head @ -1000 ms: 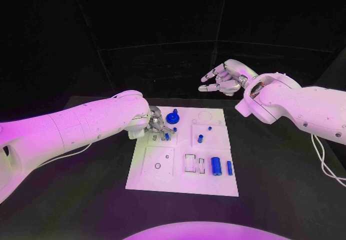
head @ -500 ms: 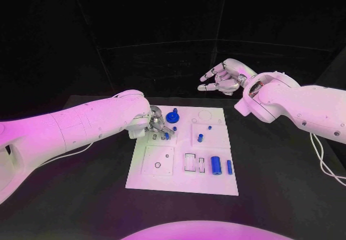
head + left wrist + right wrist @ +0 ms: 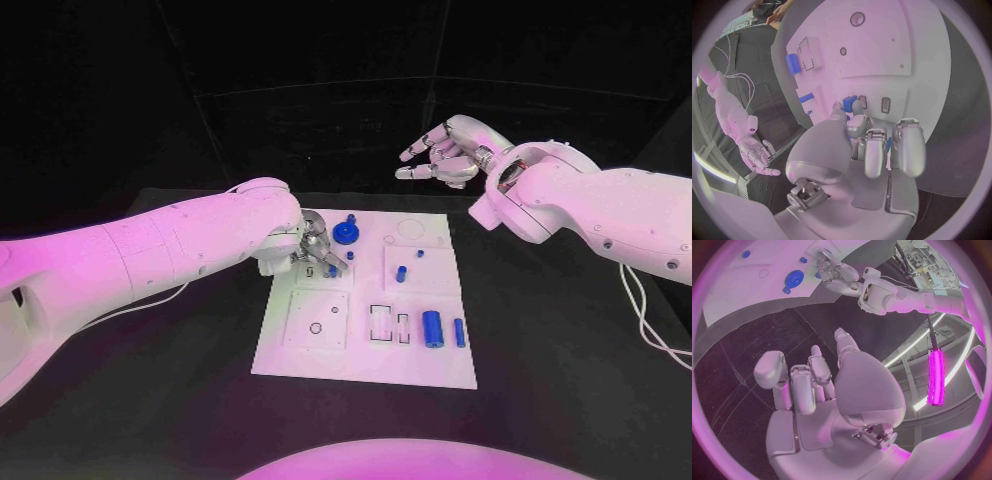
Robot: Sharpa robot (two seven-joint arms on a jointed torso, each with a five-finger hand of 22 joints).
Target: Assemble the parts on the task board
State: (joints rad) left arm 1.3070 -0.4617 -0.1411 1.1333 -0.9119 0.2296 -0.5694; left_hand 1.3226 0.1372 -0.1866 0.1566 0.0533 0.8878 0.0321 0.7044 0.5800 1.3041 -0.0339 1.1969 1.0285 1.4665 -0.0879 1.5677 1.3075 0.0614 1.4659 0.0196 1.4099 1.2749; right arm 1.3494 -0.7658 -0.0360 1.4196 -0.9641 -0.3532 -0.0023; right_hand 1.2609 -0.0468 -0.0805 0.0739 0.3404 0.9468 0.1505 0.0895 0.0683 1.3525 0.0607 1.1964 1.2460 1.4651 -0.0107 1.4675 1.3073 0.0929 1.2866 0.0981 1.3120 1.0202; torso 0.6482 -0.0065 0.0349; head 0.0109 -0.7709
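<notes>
The white task board (image 3: 320, 350) lies in the middle of the table. My left hand (image 3: 309, 249) hovers over its far left corner, fingers curled down toward a small blue part (image 3: 333, 270). In the left wrist view the thumb and a finger reach toward that blue part (image 3: 849, 103). A round blue part (image 3: 346, 235) stands just beyond the hand. My right hand (image 3: 446, 154) hangs in the air beyond the board's far edge, fingers apart and holding nothing. The right wrist view shows this hand (image 3: 817, 390) partly curled, with the round blue part (image 3: 794, 277) off beyond it.
Two small blue pegs (image 3: 420, 255) (image 3: 401, 276) stand near the board's middle. A blue cylinder (image 3: 431, 325) and a thinner blue pin (image 3: 460, 335) lie at its near right. Black table surrounds the board on all sides.
My right hand has stayed still. The left hand stays above the small blue part.
</notes>
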